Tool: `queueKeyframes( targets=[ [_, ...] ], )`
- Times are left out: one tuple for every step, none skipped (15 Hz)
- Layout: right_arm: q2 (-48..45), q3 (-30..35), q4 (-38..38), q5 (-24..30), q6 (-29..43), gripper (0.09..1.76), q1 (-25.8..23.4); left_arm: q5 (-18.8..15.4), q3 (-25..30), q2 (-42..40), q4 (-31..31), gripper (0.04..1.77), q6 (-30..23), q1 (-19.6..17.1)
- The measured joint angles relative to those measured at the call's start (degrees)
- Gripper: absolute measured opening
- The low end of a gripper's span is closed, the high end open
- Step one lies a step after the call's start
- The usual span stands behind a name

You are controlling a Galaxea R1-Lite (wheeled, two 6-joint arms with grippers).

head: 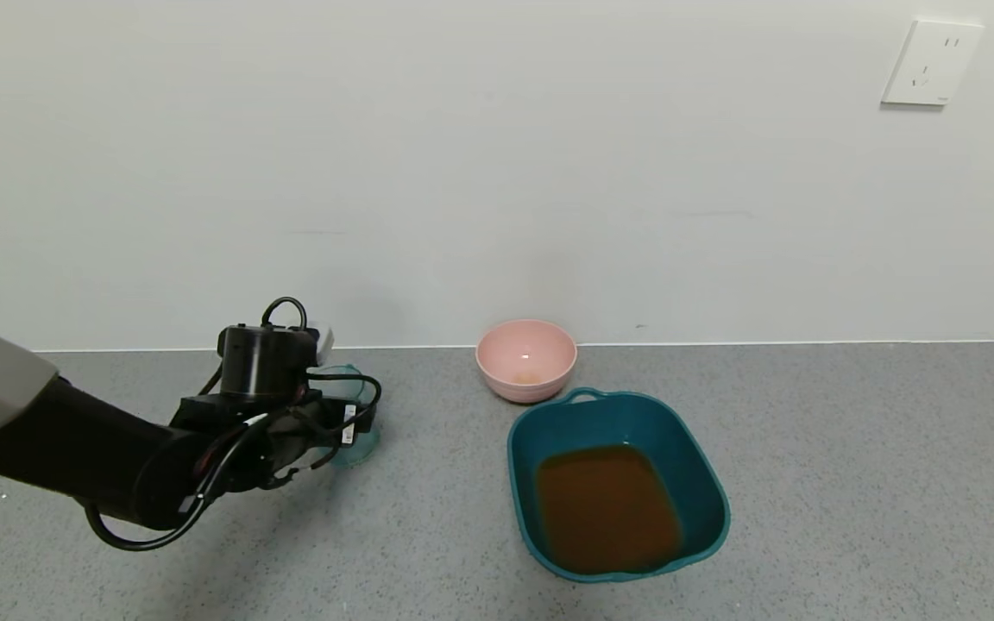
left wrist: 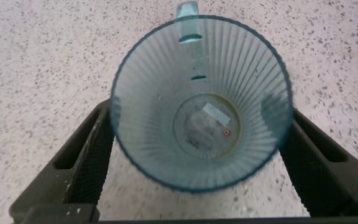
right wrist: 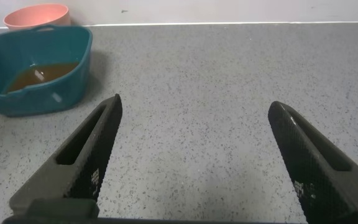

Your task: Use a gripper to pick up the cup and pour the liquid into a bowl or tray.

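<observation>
Cup (left wrist: 201,106): empty, seated between the left gripper (left wrist: 197,155) fingers (left wrist: 82,158), both open, not gripping its sides.
Right gripper (right wrist: 197,155): fingers spread wide.

**Three views: one high, two at the wrists**

The head view looks forward and down across the grey counter (head: 851,483) to its back edge and the wall. The left wrist camera peers closely into the cup (left wrist: 201,102) between its fingers. The right wrist camera sits low over the counter, facing the basin (right wrist: 36,71) and pink bowl (right wrist: 37,14), both shared with the head view.
</observation>
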State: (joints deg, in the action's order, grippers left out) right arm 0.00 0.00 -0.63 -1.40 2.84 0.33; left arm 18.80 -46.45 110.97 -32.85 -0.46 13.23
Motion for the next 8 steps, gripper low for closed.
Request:
queueKeyframes(
  targets=[
    [0.0,0.0,0.0,0.0,0.0,1.71,0.0,0.0,0.1,-1.3,1.2,1.69,0.0,0.1],
    [0.0,0.0,0.0,0.0,0.0,1.71,0.0,0.0,0.4,-2.5,2.0,1.69,0.1,0.3],
    [0.0,0.0,0.0,0.0,0.0,1.71,0.0,0.0,0.7,-3.7,2.5,1.69,0.0,0.5],
    [0.0,0.0,0.0,0.0,0.0,1.71,0.0,0.0,1.1,-4.8,3.1,1.70,0.2,0.6],
    [0.0,0.0,0.0,0.0,0.0,1.71,0.0,0.0,1.4,-5.8,3.9,1.70,0.5,0.7],
    [0.0,0.0,0.0,0.0,0.0,1.71,0.0,0.0,1.7,-7.0,4.8,1.70,0.7,0.7],
    [0.0,0.0,0.0,0.0,0.0,1.71,0.0,0.0,2.1,-8.2,5.9,1.70,0.8,0.8],
    [0.0,0.0,0.0,0.0,0.0,1.71,0.0,0.0,2.5,-9.4,7.1,1.70,0.8,1.1]
  ],
)
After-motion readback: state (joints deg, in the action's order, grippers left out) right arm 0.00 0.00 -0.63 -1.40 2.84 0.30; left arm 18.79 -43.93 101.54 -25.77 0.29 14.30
